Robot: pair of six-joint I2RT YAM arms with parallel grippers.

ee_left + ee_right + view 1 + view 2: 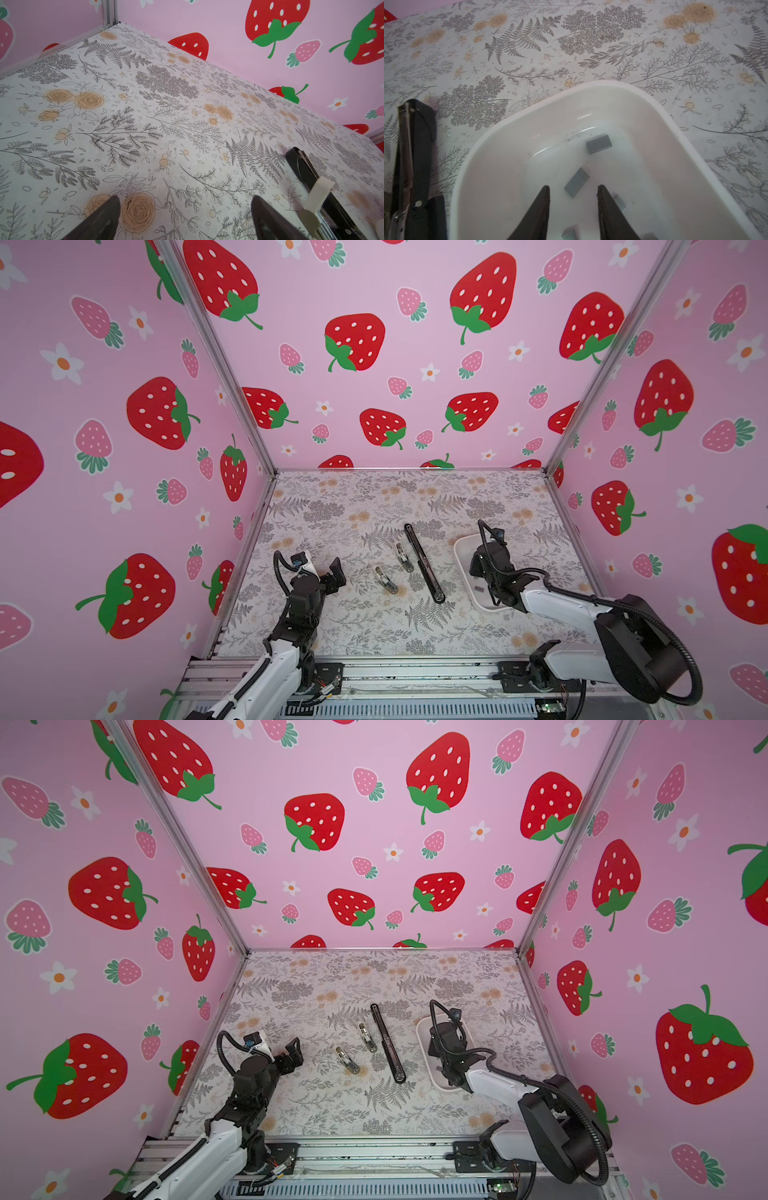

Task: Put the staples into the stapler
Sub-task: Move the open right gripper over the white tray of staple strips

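Several grey staples lie in a white tray (591, 85); one strip (576, 182) sits just past the tips of my right gripper (573, 188). Another strip (599, 143) lies farther in, and a third (619, 202) is half hidden behind a finger. The right jaws stand apart, a little wider than the strip, holding nothing. A long black stapler (424, 562) lies opened flat mid-table, left of the tray (459, 547). My left gripper (336, 572) hovers wide open over bare table (187, 200), left of the stapler (307, 172).
Two small metal staplers (386, 580) (404, 556) lie between the left gripper and the black stapler. In the left wrist view one small stapler (315, 199) shows beside the black one. Pink strawberry walls close in three sides of the floral table.
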